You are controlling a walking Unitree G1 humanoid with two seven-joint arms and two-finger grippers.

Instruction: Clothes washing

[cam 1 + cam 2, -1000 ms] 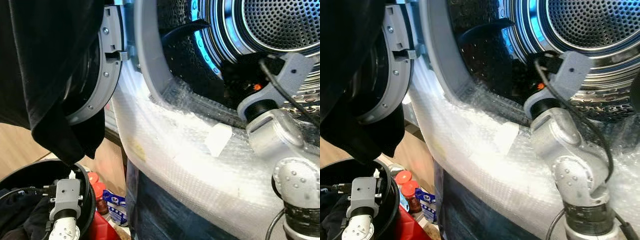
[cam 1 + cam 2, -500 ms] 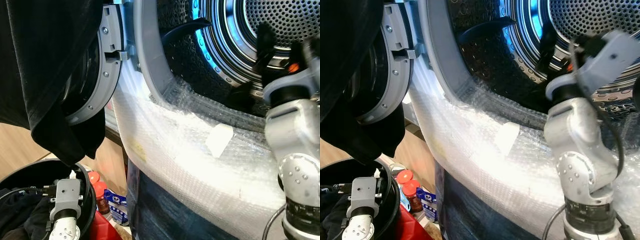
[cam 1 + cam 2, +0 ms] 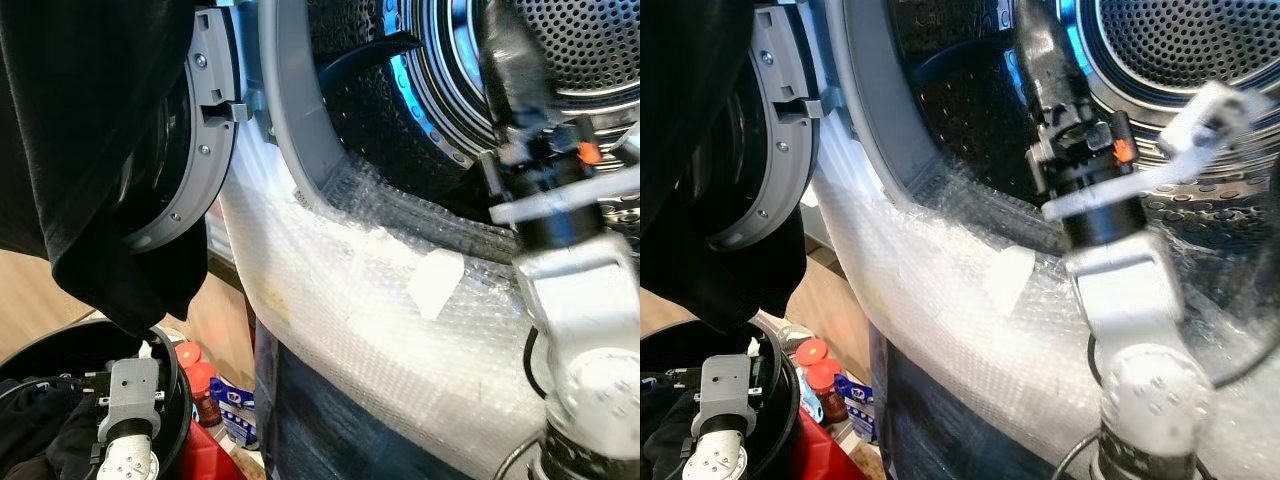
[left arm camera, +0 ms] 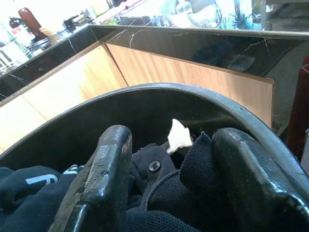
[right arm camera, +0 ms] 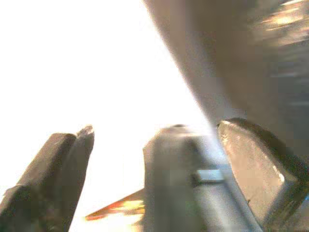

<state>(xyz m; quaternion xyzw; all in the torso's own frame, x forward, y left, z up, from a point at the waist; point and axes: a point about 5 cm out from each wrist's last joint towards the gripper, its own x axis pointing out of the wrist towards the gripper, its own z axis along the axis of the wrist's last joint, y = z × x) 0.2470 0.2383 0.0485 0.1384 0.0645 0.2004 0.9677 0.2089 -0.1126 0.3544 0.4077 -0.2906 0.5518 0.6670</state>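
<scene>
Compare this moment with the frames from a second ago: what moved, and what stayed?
The right hand rose from low inside the washer drum and now points up at its opening, open and empty. The left hand stayed open over the dark clothes in the black basket.

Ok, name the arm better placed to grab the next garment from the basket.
Left. The left gripper hangs open inside the black basket, directly over the dark clothes. The right gripper is up at the washer drum.

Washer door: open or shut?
Open. The washer door is swung out to the left, draped with a black garment, leaving the perforated drum exposed.
</scene>
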